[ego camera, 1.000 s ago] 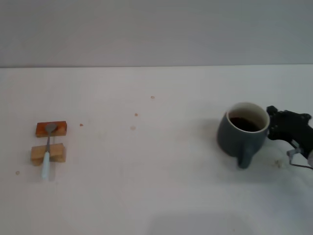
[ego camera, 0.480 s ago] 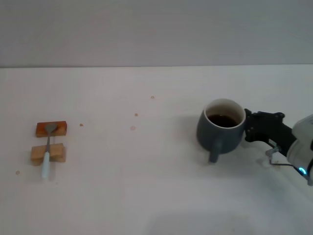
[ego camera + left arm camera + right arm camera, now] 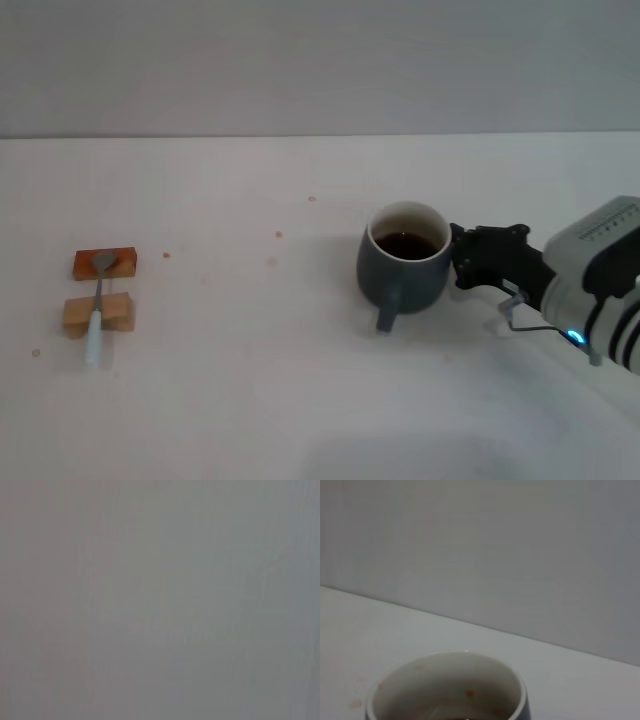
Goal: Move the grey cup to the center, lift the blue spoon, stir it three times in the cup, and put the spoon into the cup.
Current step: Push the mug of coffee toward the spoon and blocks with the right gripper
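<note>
The grey cup (image 3: 405, 272) stands on the white table (image 3: 250, 400) a little right of the middle, its handle toward me and dark liquid inside. My right gripper (image 3: 462, 262) comes in from the right and is pressed against the cup's right side. In the right wrist view the cup's cream-white inside (image 3: 447, 690) fills the lower part, very close. Far to the left lies the blue spoon (image 3: 96, 312), its metal bowl on one small block and its pale blue handle across another. The left gripper is out of view; the left wrist view is plain grey.
The spoon rests on a reddish-orange block (image 3: 122, 264) and a light wooden block (image 3: 118, 314) near the table's left side. A few small brown specks (image 3: 278, 235) dot the table. A grey wall runs behind the table's far edge.
The right gripper and the grey cup have slid left together across the table, from the right side toward the middle. The spoon and blocks have not moved.
</note>
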